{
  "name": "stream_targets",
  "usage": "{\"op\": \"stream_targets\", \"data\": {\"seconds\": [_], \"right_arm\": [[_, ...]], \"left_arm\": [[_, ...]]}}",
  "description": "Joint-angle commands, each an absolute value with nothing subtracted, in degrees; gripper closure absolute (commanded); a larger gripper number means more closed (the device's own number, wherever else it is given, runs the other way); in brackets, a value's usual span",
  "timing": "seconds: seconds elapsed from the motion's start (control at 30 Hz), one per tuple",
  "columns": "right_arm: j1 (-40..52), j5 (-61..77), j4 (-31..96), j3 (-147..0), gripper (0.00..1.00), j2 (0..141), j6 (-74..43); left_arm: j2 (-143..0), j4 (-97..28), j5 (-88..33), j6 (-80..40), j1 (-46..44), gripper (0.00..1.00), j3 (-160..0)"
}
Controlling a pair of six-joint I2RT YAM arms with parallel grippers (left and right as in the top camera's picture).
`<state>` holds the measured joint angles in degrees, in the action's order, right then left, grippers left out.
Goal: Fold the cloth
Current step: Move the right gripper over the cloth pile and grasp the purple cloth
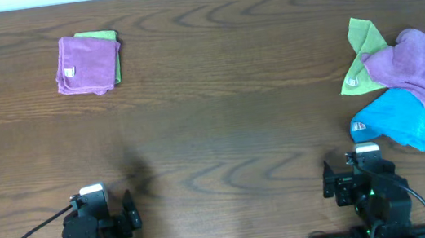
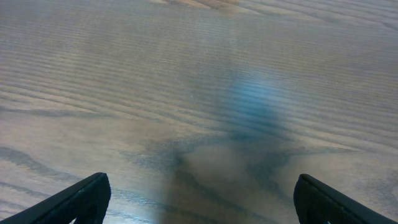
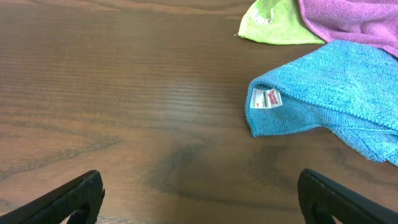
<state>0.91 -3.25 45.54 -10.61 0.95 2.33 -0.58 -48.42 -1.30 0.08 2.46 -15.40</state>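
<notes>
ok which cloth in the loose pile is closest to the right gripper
The blue cloth, at the pile's near edge just ahead of the right gripper; the purple cloth and green cloth lie farther back.

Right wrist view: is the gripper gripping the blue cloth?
No, the right gripper has its jaws open over the table, apart from the blue cloth.

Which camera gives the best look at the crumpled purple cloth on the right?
The overhead view: the whole purple cloth shows there, crumpled, overlapping a lime-green cloth. The right wrist view catches only one edge of it, at its top right; the left wrist view shows none of it.
</notes>
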Motion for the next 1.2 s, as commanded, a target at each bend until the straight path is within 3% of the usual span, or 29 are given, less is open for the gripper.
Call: {"op": "stream_targets", "data": {"seconds": [0.0,0.63,0.93,1.17], "right_arm": [[0.34,-2.98,45.41,-10.02,0.01,0.32,2.22],[-0.03,-5.28,44.34,-12.75,0.01,1.76,2.2],[-5.37,-8.25,44.4,-25.54,0.01,16.21,2.0],[-8.64,-12.73,44.82,-38.41,0.01,32.99,-5.02]], "left_arm": [[-0.21,-49.45,-1.1,0.89,2.2,0.05,-14.06],[-0.21,-49.45,-1.1,0.89,2.2,0.05,-14.06],[-0.21,-49.45,-1.1,0.91,2.2,0.05,-14.06],[-0.21,-49.45,-1.1,0.91,2.22,0.05,-14.06]]}}
